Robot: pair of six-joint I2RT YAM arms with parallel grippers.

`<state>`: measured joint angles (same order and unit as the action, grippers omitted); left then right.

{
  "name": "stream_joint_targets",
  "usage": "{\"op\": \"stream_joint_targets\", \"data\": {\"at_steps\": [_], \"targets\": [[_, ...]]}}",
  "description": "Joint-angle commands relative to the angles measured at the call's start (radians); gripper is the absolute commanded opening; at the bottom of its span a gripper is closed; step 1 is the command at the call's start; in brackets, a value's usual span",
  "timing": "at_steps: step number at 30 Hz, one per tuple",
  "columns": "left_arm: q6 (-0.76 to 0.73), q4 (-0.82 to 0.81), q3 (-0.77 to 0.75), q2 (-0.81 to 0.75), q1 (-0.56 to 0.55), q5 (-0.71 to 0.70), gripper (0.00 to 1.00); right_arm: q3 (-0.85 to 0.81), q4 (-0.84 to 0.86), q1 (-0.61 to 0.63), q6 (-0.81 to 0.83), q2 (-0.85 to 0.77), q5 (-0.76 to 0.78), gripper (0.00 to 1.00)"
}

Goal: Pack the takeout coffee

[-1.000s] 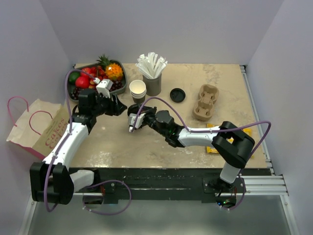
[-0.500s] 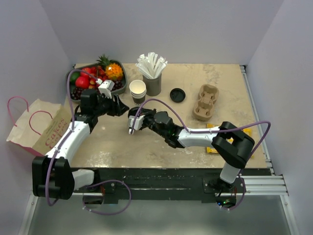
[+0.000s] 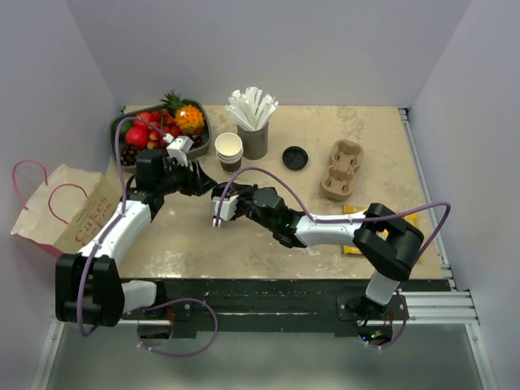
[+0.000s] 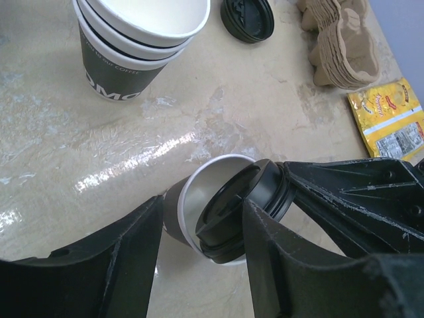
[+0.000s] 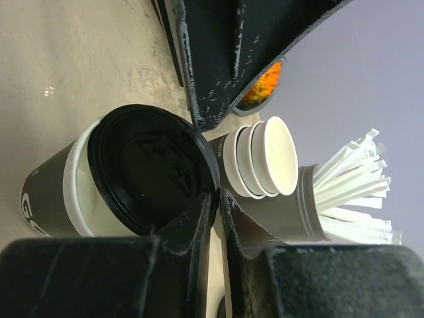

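You have one small dark-brown paper cup clamped in your left gripper, left of middle on the beige table, its one round black plastic lid sitting tilted. Your right gripper is narrow at that lid's rim; I cannot tell whether it grips. One spare black lid and three stacked white-rimmed cups stand nearby.

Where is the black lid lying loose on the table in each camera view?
Top external: lid at upper centre, between the straw holder and the cardboard cup carrier.
Left wrist: lid at the top edge, right of centre.
Right wrist: not in it.
Shared landmark: the stack of paper cups, in all three views.
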<state>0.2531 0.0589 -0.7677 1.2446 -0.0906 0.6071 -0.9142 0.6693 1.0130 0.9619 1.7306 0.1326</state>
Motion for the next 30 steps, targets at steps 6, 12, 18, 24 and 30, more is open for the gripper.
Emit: {"op": "stream_joint_targets", "data": {"at_steps": [6,12,18,24,30], "targets": [[0.006,-0.079,0.011,0.009,0.006,0.072,0.55,-0.022,-0.085,0.025,-0.023,-0.072,0.005,0.27],[-0.011,-0.060,0.005,0.012,0.008,0.100,0.55,-0.037,-0.149,0.027,-0.052,-0.095,0.013,0.30],[-0.029,-0.013,-0.004,0.016,0.008,0.132,0.55,-0.052,-0.204,0.027,-0.097,-0.120,0.006,0.31],[-0.038,-0.005,-0.001,0.024,0.008,0.166,0.54,-0.074,-0.238,0.027,-0.147,-0.112,0.009,0.33],[-0.049,-0.001,-0.007,0.027,0.006,0.207,0.54,-0.107,-0.293,0.027,-0.198,-0.115,-0.004,0.33]]}}
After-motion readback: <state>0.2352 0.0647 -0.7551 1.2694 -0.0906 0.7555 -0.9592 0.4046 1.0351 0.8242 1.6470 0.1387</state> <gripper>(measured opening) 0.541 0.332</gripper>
